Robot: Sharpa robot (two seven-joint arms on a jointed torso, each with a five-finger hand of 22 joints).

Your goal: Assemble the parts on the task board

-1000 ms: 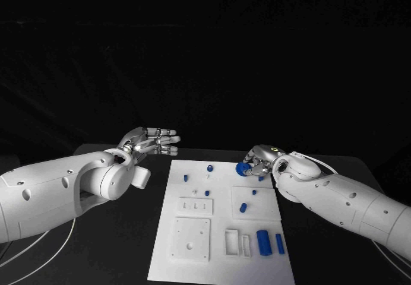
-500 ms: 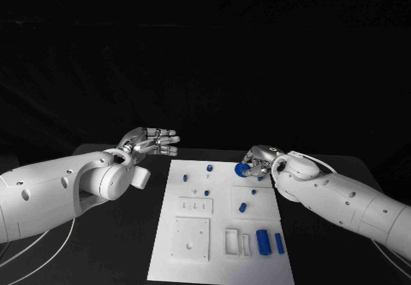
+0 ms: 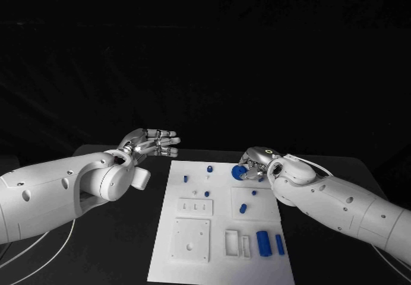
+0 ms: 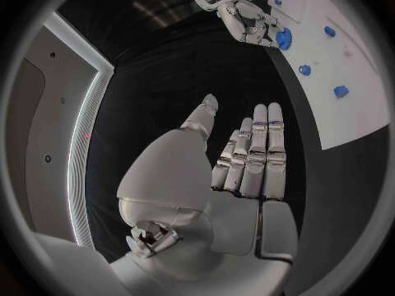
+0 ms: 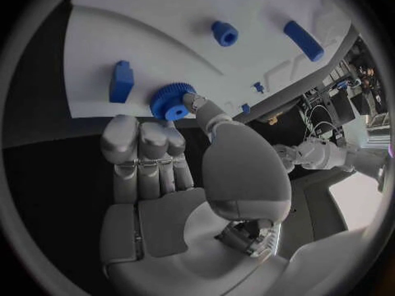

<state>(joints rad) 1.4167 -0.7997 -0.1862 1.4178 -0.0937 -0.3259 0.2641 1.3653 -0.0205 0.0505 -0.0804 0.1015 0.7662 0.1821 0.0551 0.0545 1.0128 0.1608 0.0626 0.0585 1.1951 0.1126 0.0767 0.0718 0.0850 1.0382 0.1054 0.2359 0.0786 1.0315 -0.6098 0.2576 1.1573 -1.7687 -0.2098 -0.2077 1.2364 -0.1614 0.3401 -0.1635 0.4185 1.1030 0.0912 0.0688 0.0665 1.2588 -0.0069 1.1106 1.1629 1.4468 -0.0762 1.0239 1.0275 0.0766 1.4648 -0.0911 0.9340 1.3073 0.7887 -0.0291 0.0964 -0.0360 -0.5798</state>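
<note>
I pinch the small blue toothed plastic gear (image 5: 172,102) in my right hand (image 3: 255,164), over the far edge of the flat white task board (image 3: 218,261). I should lower it straight and slowly. My left hand (image 3: 152,142) hovers spread.

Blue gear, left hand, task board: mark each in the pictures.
blue gear (image 5: 172,101), right wrist view, toothed face.
left hand (image 3: 151,142), head view, middle of the fingers.
task board (image 3: 220,270), head view, bare near edge.
</note>
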